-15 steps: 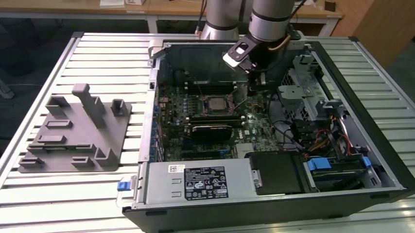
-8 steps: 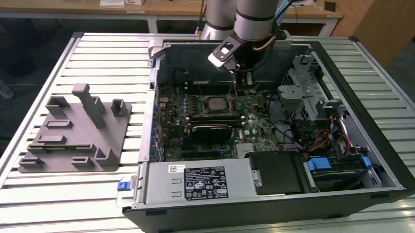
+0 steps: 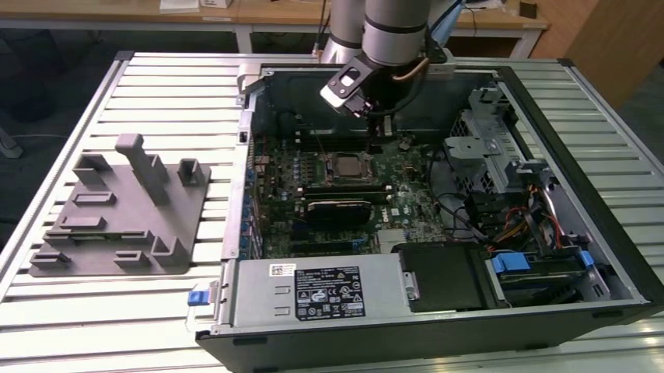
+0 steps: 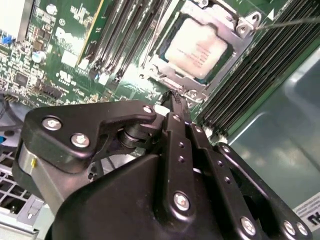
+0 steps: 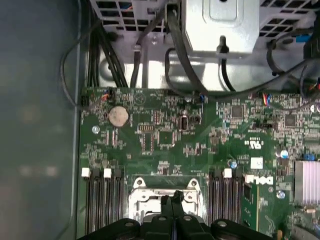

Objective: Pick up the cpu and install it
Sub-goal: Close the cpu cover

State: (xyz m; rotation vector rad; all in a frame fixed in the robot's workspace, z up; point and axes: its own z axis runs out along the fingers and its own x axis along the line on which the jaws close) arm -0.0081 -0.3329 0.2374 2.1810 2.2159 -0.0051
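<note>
The cpu point(image 4: 197, 50) has a pale silver top and lies flat in the motherboard socket, inside the socket's metal frame point(image 4: 235, 35). In the exterior view the cpu point(image 3: 346, 165) sits near the middle of the green board in the open computer case. My gripper point(image 3: 375, 138) hangs just above and behind the socket. Its two black fingers are pressed together with nothing between them in both wrist views, seen as gripper point(image 4: 174, 100) and gripper point(image 5: 172, 199). The fingertips point down at the socket frame point(image 5: 142, 197) and cover part of it.
Memory slots point(image 5: 102, 200) flank the socket on both sides. Black cables point(image 5: 177, 55) and a metal drive cage point(image 3: 487, 148) stand at the exterior view's right. The power supply point(image 3: 311, 291) fills the case's front left part. A grey fixture with posts point(image 3: 120, 210) sits on the slatted table point(image 3: 124, 326).
</note>
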